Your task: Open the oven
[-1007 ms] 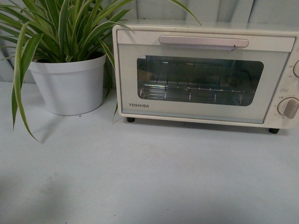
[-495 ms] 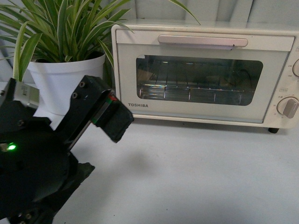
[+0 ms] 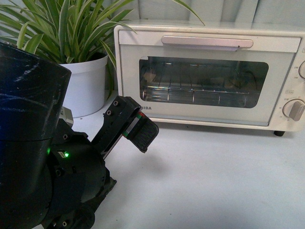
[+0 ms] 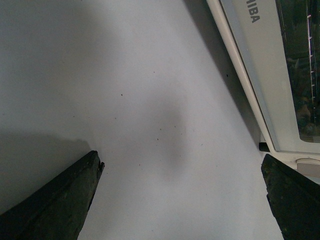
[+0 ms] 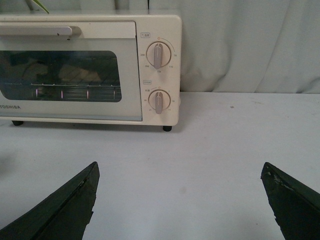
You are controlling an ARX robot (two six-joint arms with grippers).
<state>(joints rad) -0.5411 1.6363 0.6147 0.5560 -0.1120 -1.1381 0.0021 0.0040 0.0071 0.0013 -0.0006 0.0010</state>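
Note:
The cream-white Toshiba oven [image 3: 205,76] stands at the back right of the table with its door shut. Its long bar handle [image 3: 207,43] runs along the top of the glass-windowed door, and a wire rack shows inside. My left gripper [image 3: 144,133] is open and empty, low over the table just before the oven's lower left corner. In the left wrist view the gripper [image 4: 182,170] hangs over bare table, with the oven [image 4: 260,75] beside it. My right gripper [image 5: 180,172] is open and empty, well back from the oven [image 5: 70,70] and facing its two knobs [image 5: 157,54]. It does not show in the front view.
A spider plant in a white pot [image 3: 88,86] stands left of the oven, partly behind my left arm [image 3: 33,143]. The white table [image 3: 214,181] stretches before the oven. A pale curtain [image 5: 250,45] hangs behind. The oven's black foot [image 5: 167,128] rests on the table.
My left arm has come into the front view from the lower left and its gripper has moved right toward the oven's lower left corner. The oven door stays shut.

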